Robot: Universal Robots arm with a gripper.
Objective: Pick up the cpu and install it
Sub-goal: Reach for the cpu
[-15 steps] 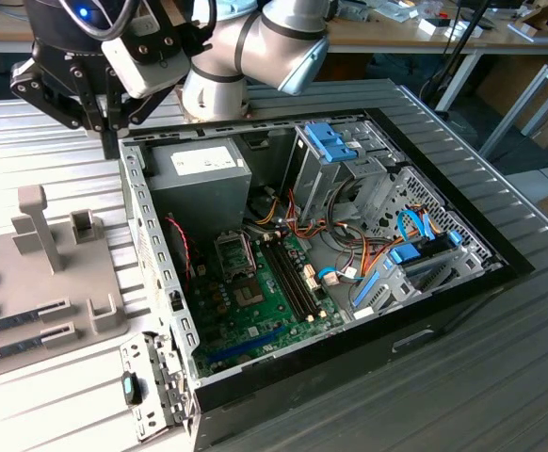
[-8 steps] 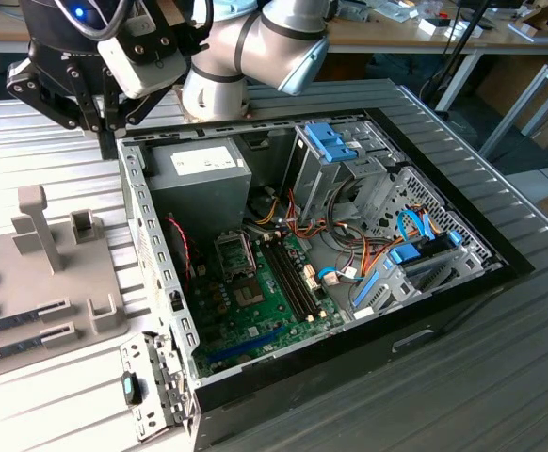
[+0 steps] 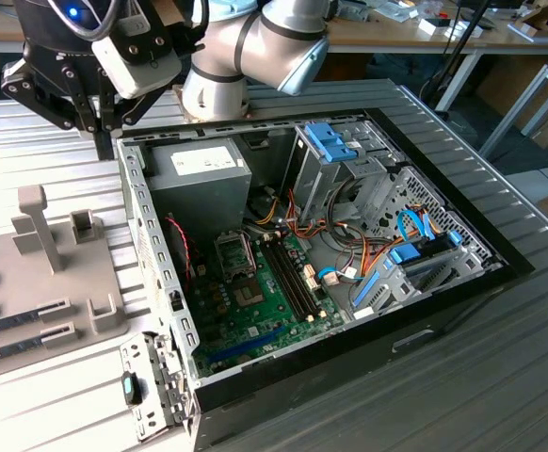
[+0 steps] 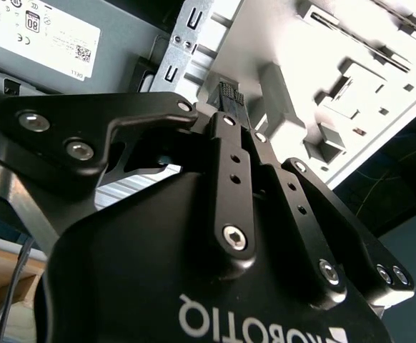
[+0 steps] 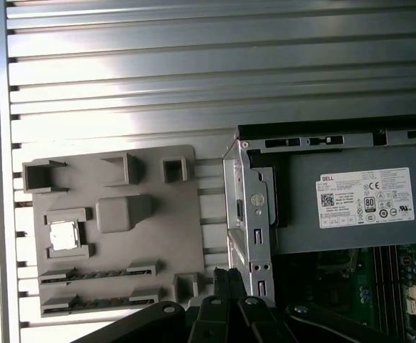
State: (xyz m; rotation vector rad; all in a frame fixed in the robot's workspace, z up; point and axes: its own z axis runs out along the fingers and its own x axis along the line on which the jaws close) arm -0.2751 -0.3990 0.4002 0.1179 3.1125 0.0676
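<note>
Nothing of the job looks done yet: at the exterior view's left the grey tray (image 3: 67, 292) lies on the ribbed metal counter (image 5: 194, 64), and in the first wrist view the cpu (image 5: 63, 235) sits flat in its own square recess of that tray, silver top up, with two memory sticks (image 5: 97, 274) lying in slots near it. Further along, the gripper (image 5: 228, 277) hangs above the counter between the tray and the open computer case (image 3: 152, 282), its fingers pressed together on nothing, well apart from the cpu and nearer the case's corner. So both the pick-up and the fitting are left, by my reckoning. Rightward, inside the case, the power supply (image 3: 199, 169) fills the corner nearest the arm, and past it lies the green motherboard (image 3: 255, 320) with its socket (image 3: 235, 250), which looks unfilled, though I can't be sure. The case's side wall (image 3: 147, 245) stands between tray and socket, orange and yellow cables (image 3: 349, 254) trail just beside the board, and the blue-tabbed drive cage (image 3: 335, 141) stands at the exterior view's right
</note>
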